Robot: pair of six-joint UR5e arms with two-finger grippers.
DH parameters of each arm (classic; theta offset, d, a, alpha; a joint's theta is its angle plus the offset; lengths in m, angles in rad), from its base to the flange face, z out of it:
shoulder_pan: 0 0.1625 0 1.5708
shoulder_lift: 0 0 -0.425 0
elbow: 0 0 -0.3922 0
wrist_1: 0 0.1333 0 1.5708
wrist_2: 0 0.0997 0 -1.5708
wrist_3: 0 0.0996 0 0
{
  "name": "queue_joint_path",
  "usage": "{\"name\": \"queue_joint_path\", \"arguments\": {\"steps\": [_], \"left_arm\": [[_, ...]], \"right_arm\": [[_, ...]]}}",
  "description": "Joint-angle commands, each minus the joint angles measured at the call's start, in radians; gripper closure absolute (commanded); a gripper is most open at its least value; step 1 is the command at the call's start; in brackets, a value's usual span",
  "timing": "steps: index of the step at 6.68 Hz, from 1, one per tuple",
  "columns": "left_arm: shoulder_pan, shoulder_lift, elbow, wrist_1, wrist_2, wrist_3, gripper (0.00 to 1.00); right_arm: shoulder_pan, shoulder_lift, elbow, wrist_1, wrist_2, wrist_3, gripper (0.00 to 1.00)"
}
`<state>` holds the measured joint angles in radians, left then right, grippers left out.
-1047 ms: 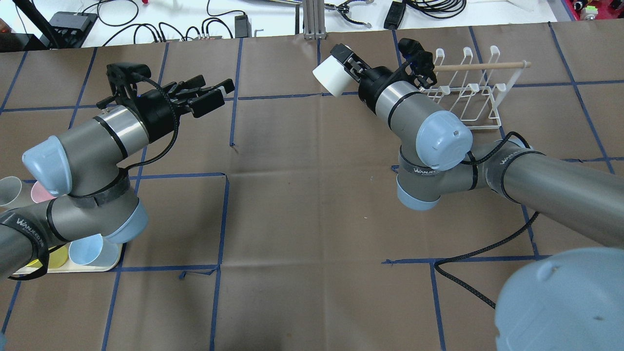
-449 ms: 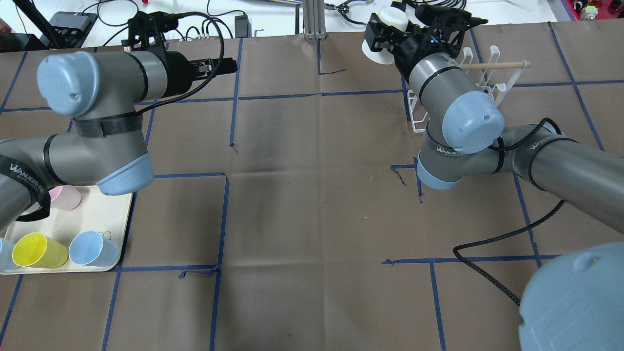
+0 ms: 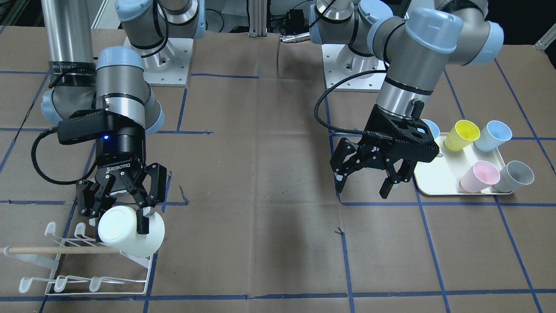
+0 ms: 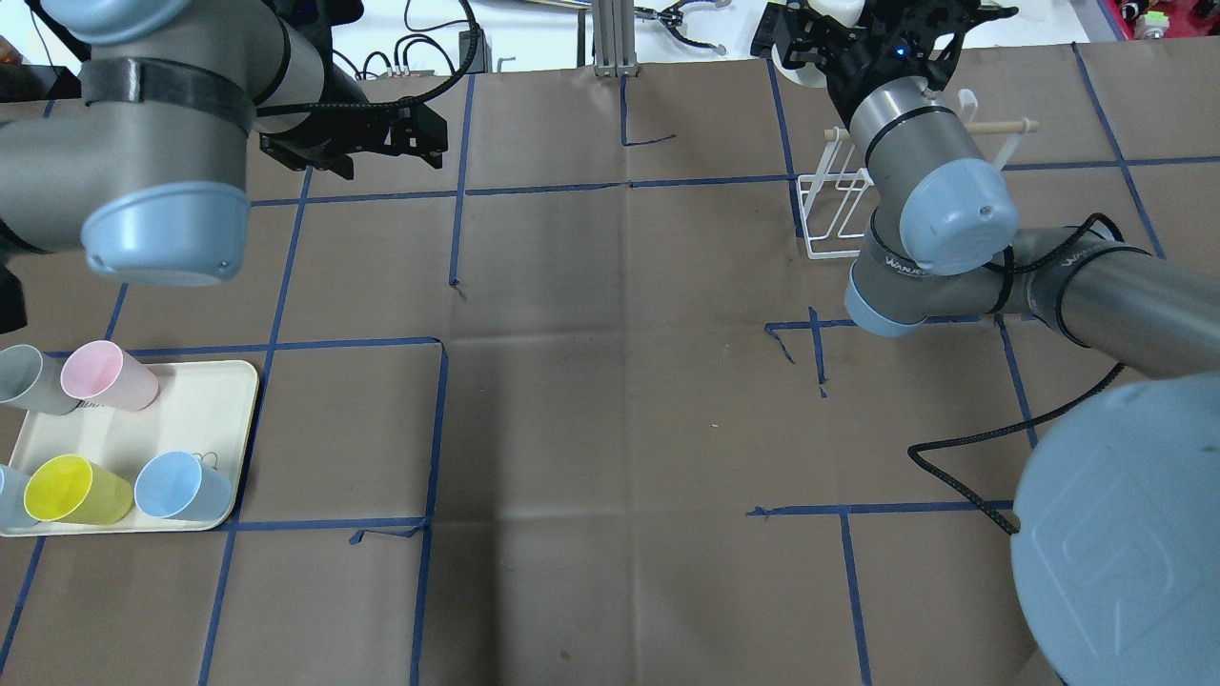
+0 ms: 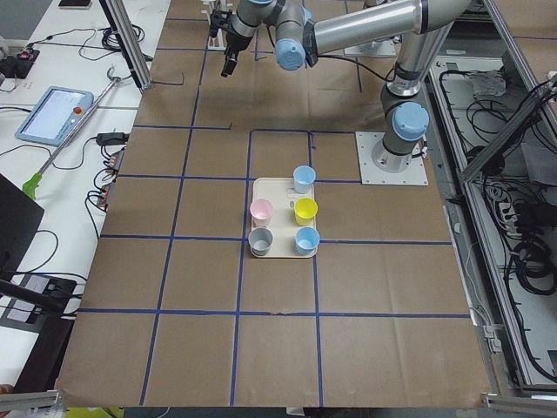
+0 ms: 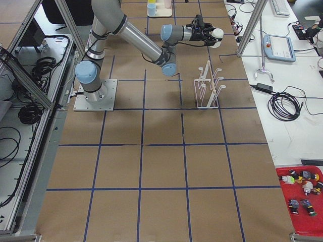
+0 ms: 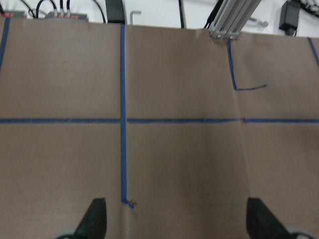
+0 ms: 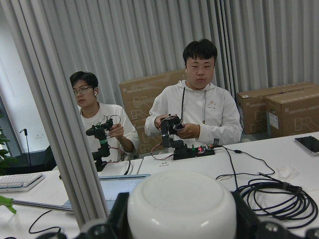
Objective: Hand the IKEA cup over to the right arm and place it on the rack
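Observation:
My right gripper [image 3: 118,217] is shut on the white IKEA cup [image 3: 130,237]. It holds the cup tilted just above the near end of the white wire rack [image 3: 97,292], by the tip of the wooden dowel [image 3: 52,250]. In the overhead view the right gripper [image 4: 839,43] is at the table's far edge over the rack [image 4: 827,253]. The right wrist view shows the cup [image 8: 182,206] between the fingers. My left gripper [image 3: 367,184] is open and empty, pointing down beside the tray; it shows open in the left wrist view [image 7: 174,224].
A cream tray [image 3: 438,182] holds yellow [image 3: 462,134], blue [image 3: 493,134], pink [image 3: 478,176] and grey [image 3: 514,176] cups at the robot's left. Cables and gear lie past the table's far edge [image 4: 429,38]. Two operators sit beyond it [image 8: 199,104].
The right arm has swung the cup from left of the rack to the far edge over the rack's end. The left arm has turned its open gripper downward.

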<state>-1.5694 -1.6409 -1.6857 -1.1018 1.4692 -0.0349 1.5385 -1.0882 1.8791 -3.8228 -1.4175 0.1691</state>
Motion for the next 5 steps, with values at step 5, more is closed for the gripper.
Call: {"name": "queue_joint_path", "arguments": {"steps": [5], "left_arm": [[0.017,0.064,0.109,-0.403,0.128,0.125,0.02]], "right_arm": [[-0.104,0.14,-0.034,-0.095,-0.011,-0.265,0.74]]}}
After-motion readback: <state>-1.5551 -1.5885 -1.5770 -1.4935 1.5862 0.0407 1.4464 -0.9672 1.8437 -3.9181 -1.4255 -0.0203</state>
